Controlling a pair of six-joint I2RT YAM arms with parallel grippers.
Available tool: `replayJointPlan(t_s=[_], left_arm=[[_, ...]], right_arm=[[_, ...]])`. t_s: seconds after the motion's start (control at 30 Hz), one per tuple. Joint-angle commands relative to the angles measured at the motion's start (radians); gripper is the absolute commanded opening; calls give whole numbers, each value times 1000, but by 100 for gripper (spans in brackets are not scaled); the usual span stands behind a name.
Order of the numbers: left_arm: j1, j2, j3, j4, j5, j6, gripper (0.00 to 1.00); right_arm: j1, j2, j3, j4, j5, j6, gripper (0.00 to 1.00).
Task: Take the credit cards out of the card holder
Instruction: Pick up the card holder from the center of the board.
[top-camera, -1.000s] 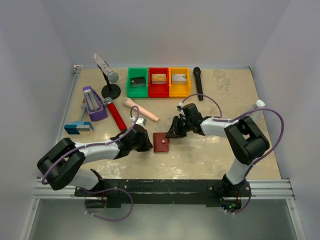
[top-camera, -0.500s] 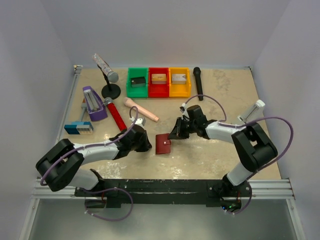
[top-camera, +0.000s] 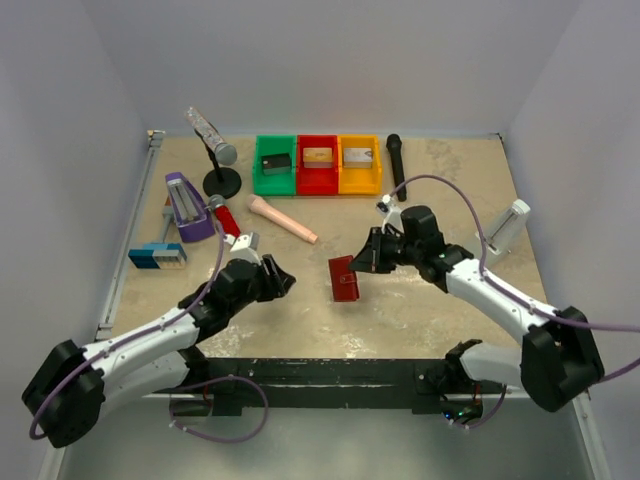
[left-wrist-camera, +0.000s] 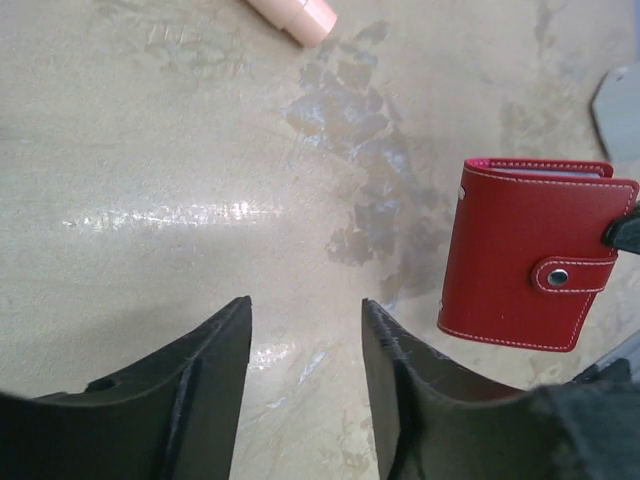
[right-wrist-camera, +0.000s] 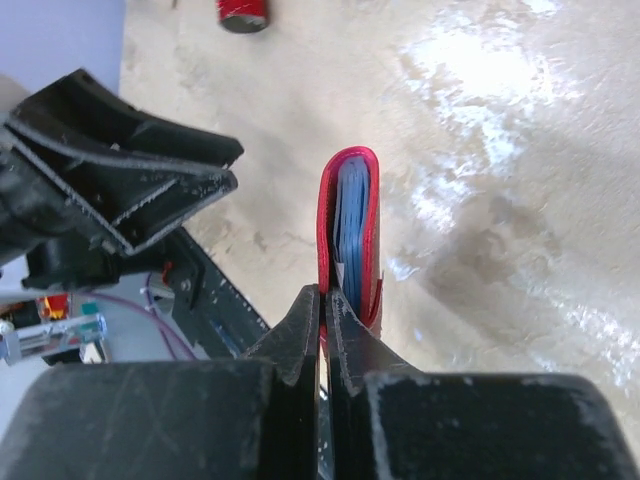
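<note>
On your left, the left claw (left-wrist-camera: 305, 305) stands released, jaws apart with nothing between them, low over the bare worktop (left-wrist-camera: 150, 150) and near the card holder (left-wrist-camera: 530, 255). The holder is mid-worktop between the arms, closed, its snap tab (left-wrist-camera: 572, 275) fastened across the front. It is raised on edge, and you cannot tell whether its lower corner touches the surface. On your right, the right claw (right-wrist-camera: 322, 300) is clenched on one red cover edge, with blue-grey pockets (right-wrist-camera: 352, 215) showing in the gap. No credit cards show outside it. Expect a light, soft-covered, floppy case with thin, stiff, slick cards inside. Pinch the free cover near the tab to unsnap it, then take each card by an exposed edge.
</note>
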Motion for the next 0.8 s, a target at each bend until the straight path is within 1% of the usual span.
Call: replayJointPlan(t_s=[0.0, 0.1, 0.17, 0.2, 0.23, 0.27, 0.33, 0.4, 0.47, 0.53, 0.57, 0.67, 0.7, 0.77], left_arm=[[14, -162, -88, 128, -20, -30, 56], [16, -255, -136, 231, 29, -15, 60], [16, -293, -154, 306, 86, -4, 61], [16, -310, -154, 316, 118, -1, 67], [16, -325, -154, 336, 138, -1, 75], [16, -342, -156, 349, 197, -1, 84], [16, -367, -170, 418, 267, -1, 86], [16, -381, -199, 533, 330, -12, 87], [16, -381, -231, 657, 382, -33, 89], [16, -358, -242, 748, 433, -55, 90], [16, -341, -240, 779, 468, -61, 99], [16, -289, -228, 883, 558, -76, 100], [16, -272, -228, 929, 578, -89, 100], [14, -252, -230, 969, 595, -113, 100]], right_arm=[[-2, -143, 19, -122, -73, -80, 0], [0, -226, 36, -182, -112, -92, 0], [-2, -278, 51, -219, -149, -97, 0], [0, -299, 61, -236, -173, -100, 0], [-2, -318, 71, -245, -205, -100, 0], [-2, -330, 82, -267, -246, -104, 0], [1, -361, 97, -291, -291, -106, 0], [10, -393, 108, -310, -314, -107, 0], [21, -413, 127, -330, -317, -109, 0], [43, -424, 148, -345, -334, -113, 0], [55, -427, 159, -353, -340, -118, 0], [81, -436, 183, -360, -343, -118, 0], [86, -438, 190, -359, -347, -117, 0], [89, -439, 193, -356, -351, -110, 0]])
